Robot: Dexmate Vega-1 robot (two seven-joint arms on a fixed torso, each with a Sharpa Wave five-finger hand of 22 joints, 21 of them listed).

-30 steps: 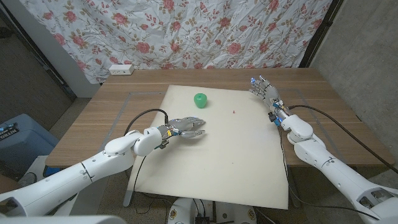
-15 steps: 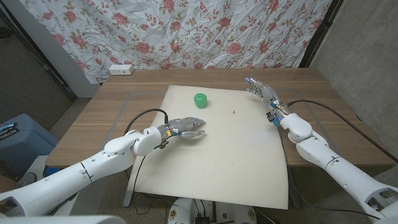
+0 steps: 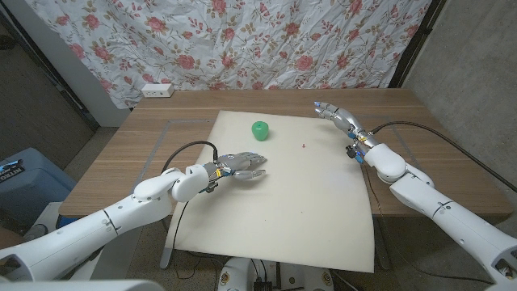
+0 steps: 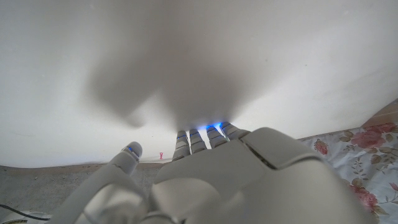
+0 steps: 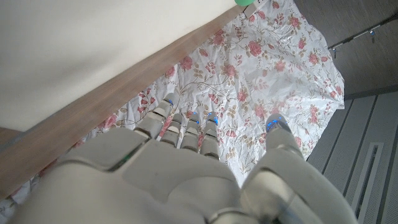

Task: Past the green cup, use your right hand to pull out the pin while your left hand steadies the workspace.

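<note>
Red pin [image 3: 304, 145] lies on the white mat [image 3: 307, 210], right of the green cup [image 3: 259, 129]. Right hand [image 3: 338, 115], fingers spread and empty, has swung left toward it; left hand [image 3: 241, 165] stays, fingers loosely apart. Wooden table [image 3: 137, 153], floral curtain [image 3: 242, 40] behind.

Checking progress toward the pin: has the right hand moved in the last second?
Yes. The right hand has shifted left and slightly away, toward the white mat's far right corner.

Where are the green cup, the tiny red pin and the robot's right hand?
green cup [image 3: 259, 129], head view, its side.
pin [image 3: 303, 145], head view, the red speck.
right hand [image 3: 334, 114], head view, its back.
</note>
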